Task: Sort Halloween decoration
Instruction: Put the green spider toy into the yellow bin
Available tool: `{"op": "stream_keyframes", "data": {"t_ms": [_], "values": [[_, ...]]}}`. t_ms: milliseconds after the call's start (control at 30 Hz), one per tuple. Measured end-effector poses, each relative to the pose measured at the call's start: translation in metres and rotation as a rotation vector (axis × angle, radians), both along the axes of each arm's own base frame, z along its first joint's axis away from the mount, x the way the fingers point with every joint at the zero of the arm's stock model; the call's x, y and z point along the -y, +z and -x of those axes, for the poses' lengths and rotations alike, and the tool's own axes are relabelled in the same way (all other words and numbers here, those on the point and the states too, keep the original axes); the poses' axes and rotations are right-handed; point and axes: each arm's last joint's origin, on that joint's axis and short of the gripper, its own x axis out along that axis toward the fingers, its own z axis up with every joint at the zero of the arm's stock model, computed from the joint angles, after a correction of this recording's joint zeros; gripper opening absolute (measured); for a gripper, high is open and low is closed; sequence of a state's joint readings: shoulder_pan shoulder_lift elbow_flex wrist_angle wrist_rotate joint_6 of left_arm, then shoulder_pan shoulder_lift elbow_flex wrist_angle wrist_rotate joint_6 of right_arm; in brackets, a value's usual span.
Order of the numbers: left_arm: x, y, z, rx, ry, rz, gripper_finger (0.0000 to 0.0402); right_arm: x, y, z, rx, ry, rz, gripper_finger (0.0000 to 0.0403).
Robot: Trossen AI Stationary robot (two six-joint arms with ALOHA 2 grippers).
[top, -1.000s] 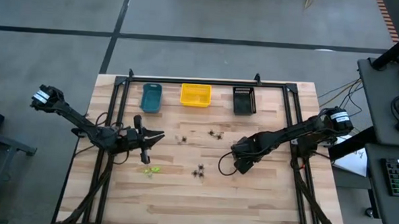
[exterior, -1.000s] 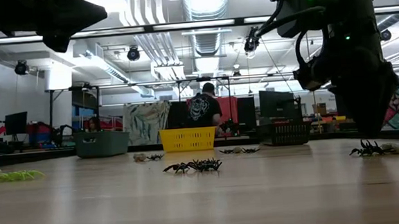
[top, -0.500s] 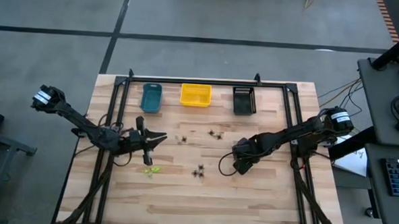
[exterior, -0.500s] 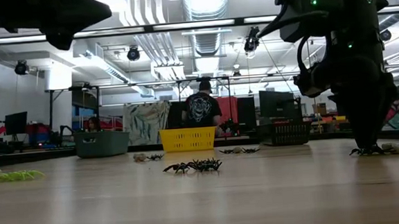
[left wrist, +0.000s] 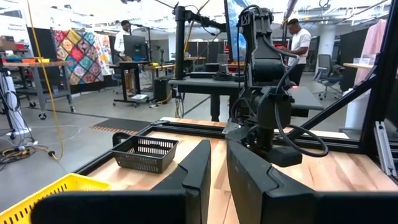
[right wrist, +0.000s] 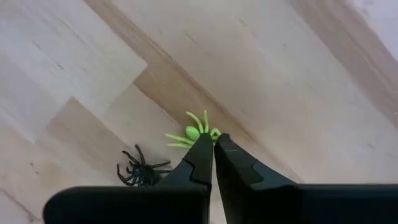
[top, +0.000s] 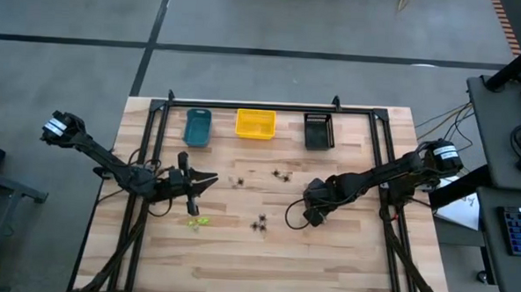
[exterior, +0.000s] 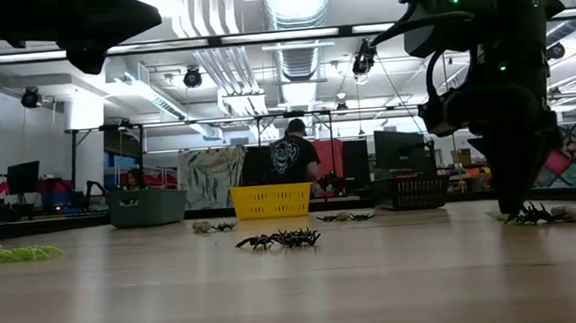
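Note:
My right gripper points down at the table's middle right, shut on a small green spider. A black spider lies on its legs just beside it. More decorations lie on the wood: a black cluster, two black ones and a yellow-green one. My left gripper hovers level above the table's left part, with a narrow gap between its fingers and nothing in it. My right gripper pinches one end of the green spider between the free ends of its two fingers. The fingers come from above, pointing steeply down. The spider's body and other legs stick out past the fingertips, low over the wood; I cannot tell whether it still rests there.
A teal bin, a yellow bin and a black bin stand in a row at the table's far edge. A black frame borders the table. A person stands in the room beyond the table.
My right gripper has shut its fingers on the green spider beside the black one, its fingertips sinking a little toward the table. The other spiders have stayed where they were.

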State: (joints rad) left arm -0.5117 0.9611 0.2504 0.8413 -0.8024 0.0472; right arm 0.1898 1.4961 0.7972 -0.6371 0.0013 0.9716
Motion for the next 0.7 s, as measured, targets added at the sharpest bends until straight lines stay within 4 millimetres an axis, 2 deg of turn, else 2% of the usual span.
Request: {"op": "stream_keyframes", "data": {"t_ms": [133,500,567,700], "values": [[0.0,0.0,0.0,0.008,-0.003,0.027,0.0035,0.001,0.006,0.002,0.024,0.013,0.018,0.0008],[0.0,0.0,0.0,0.027,-0.009,0.094,0.0035,0.005,0.039,0.01,0.187,0.029,0.097,0.0008],[0.0,0.0,0.0,0.031,-0.012,0.112,0.0035,0.004,0.043,0.012,0.213,0.087,0.121,0.0008],[0.002,-0.001,-0.001,0.032,-0.065,0.13,0.0035,-0.01,0.047,0.013,0.354,0.328,0.158,0.0008]]}}
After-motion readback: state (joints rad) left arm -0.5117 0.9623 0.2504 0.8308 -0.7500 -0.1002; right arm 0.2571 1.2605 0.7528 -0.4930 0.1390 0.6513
